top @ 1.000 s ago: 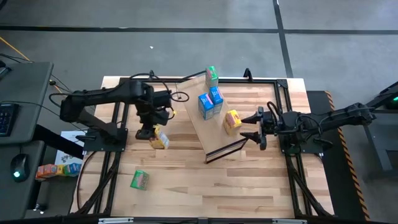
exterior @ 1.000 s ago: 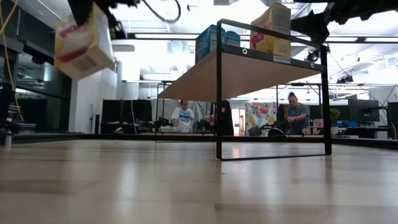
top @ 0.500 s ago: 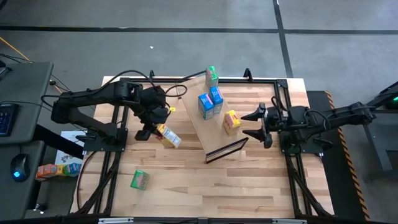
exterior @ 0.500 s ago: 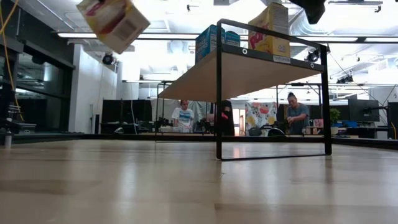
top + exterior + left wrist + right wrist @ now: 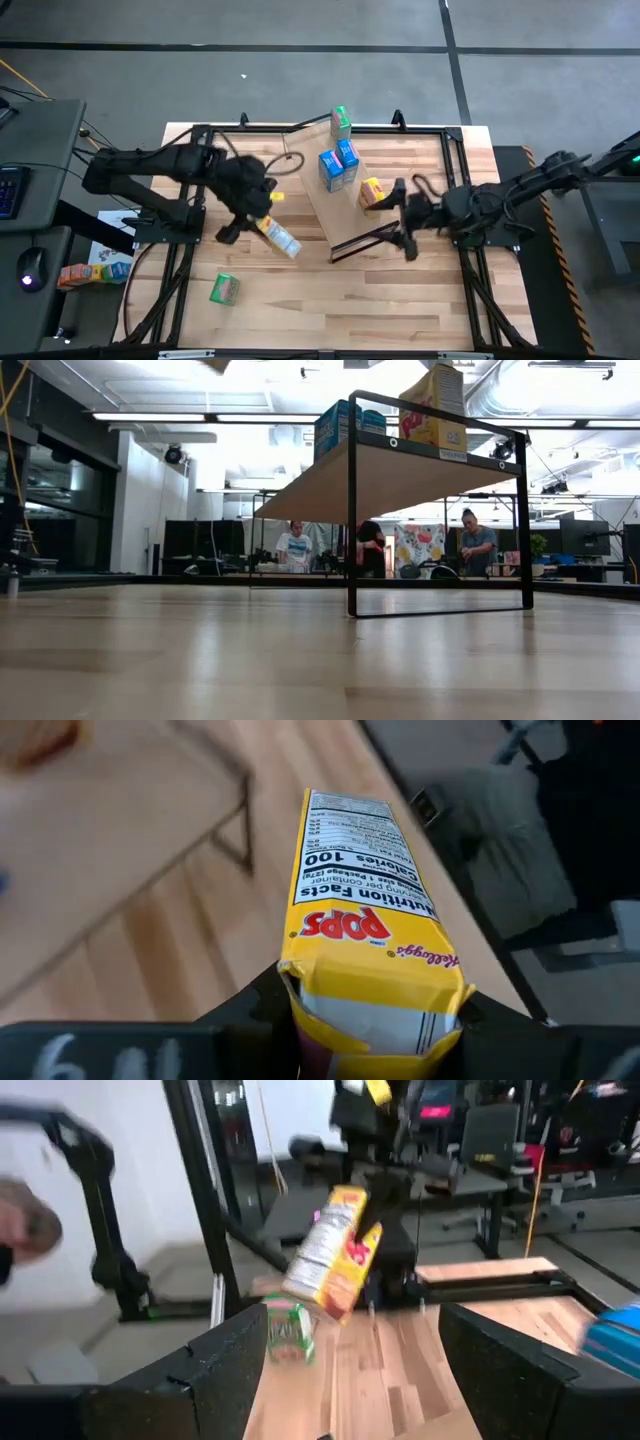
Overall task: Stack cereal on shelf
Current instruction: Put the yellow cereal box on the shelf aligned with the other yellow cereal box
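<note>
My left gripper (image 5: 257,214) is shut on a yellow cereal box (image 5: 280,240), high over the table left of the shelf (image 5: 335,200); only a corner of the box (image 5: 216,364) shows in the low view. The light-wood shelf stands on a thin dark frame (image 5: 352,510) and carries a green box (image 5: 340,122), two blue boxes (image 5: 338,166) and a yellow box (image 5: 372,192). Another green box (image 5: 224,289) lies on the tabletop near the left. My right gripper (image 5: 400,216) is open, level, at the shelf's framed end, and faces the held box (image 5: 330,1270). My left gripper pinches the yellow box by one end (image 5: 300,1010) between its two fingers, one on each broad face. The fingers slant down toward the table's right and near edges, and the box runs on along their line. It is lifted clear of the table, narrow printed side up.
Dark frame rails (image 5: 480,290) run along both sides of the tabletop. Coloured items (image 5: 90,272) lie off the table at the left. People (image 5: 478,545) stand in the room beyond the far edge. Bare wood lies along the near edge (image 5: 340,320).
My left gripper has risen and swung toward the shelf and the near edge, tipping up so that the yellow box, which hung below it, now slants outward; it has gone almost out of the low view's top. My right gripper has risen and shifted toward the table's left and near edges.
</note>
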Robot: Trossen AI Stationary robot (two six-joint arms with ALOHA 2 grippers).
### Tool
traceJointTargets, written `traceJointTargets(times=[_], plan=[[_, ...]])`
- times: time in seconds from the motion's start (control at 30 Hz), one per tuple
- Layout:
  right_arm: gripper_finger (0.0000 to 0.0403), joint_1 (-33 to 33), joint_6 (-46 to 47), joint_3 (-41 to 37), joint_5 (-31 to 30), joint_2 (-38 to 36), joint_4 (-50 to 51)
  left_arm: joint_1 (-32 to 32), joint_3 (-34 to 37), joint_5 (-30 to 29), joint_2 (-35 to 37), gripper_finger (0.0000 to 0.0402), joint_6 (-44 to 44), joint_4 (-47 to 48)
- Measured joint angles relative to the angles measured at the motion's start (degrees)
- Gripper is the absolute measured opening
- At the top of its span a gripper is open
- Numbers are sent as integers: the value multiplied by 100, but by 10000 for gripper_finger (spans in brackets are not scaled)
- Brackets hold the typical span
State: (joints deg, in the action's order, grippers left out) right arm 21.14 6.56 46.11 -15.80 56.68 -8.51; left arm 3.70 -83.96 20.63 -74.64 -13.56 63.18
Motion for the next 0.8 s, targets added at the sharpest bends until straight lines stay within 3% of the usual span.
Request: traceJointTargets(times=[0.07, 0.27, 0.37, 0.53, 0.8], plan=[[287, 181, -65, 453, -165, 434, 388, 343, 0, -319, -3, 117, -2, -229], [287, 651, 264, 2011, -1401, 1776, 1943, 1200, 10, -2586, -72, 117, 422, -689], [287, 809, 508, 2770, -2133, 2432, 2564, 1464, 23, -3218, -57, 117, 764, -1001], [287, 943, 598, 3787, -2909, 3411, 3164, 1713, 74, -3754, -54, 117, 1009, -1296], [287, 969, -40, 4983, -3459, 4606, 3368, 1852, 72, -3749, -54, 117, 1182, -1343]])
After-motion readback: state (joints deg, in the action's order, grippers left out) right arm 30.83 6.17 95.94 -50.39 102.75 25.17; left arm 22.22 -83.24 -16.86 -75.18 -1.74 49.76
